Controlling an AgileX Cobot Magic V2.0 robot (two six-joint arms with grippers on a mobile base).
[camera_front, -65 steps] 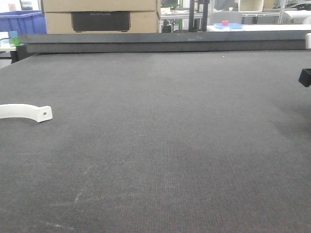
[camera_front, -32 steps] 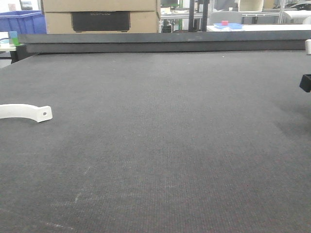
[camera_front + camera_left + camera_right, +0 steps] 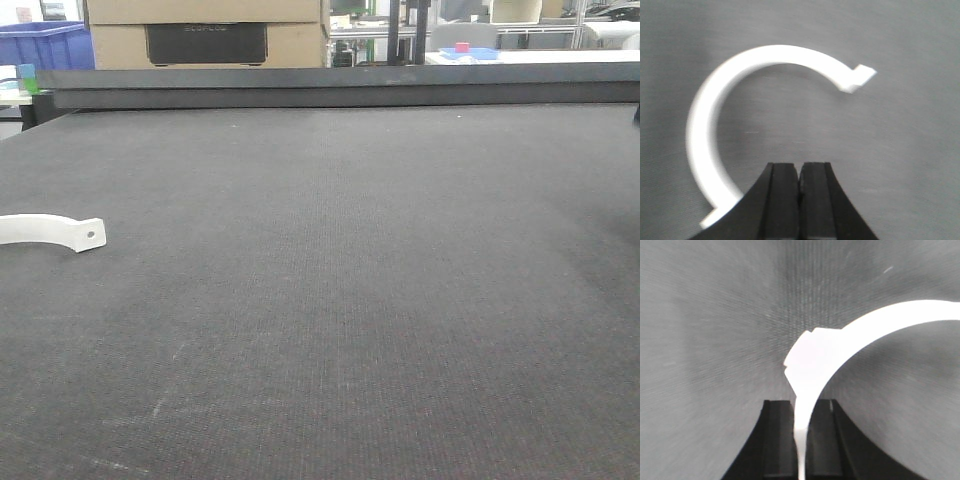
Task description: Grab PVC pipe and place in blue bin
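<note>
Front view, upper left: blue bin [image 3: 45, 45] stands beyond the far edge of the black mat [image 3: 350, 300], well apart from everything I handle; a long carry is likely, and any weak hold may fail on the way.

Front view, left edge: one white pipe piece [image 3: 55, 230] lies flat on the mat, not yet taken.

Left wrist view: my left pincer [image 3: 799, 170] is closed on nothing, jaws pressed together, hovering above that same curved piece; risk noted: if I lower it closed, the tips would shove the piece along the mat instead of taking it; the piece is thin and lies flat, so the jaws may scrape past it even when opened.

Right wrist view: my right pincer [image 3: 801, 410] is clamped on a second pipe piece [image 3: 880, 320], holding only the thin strip near one end; the arc sweeps off to the upper right of the frame, so most of its weight seems to hang to one side; judgement: it could pivot in the jaws or slip out; a tilted piece might also catch the bin's rim.
</note>
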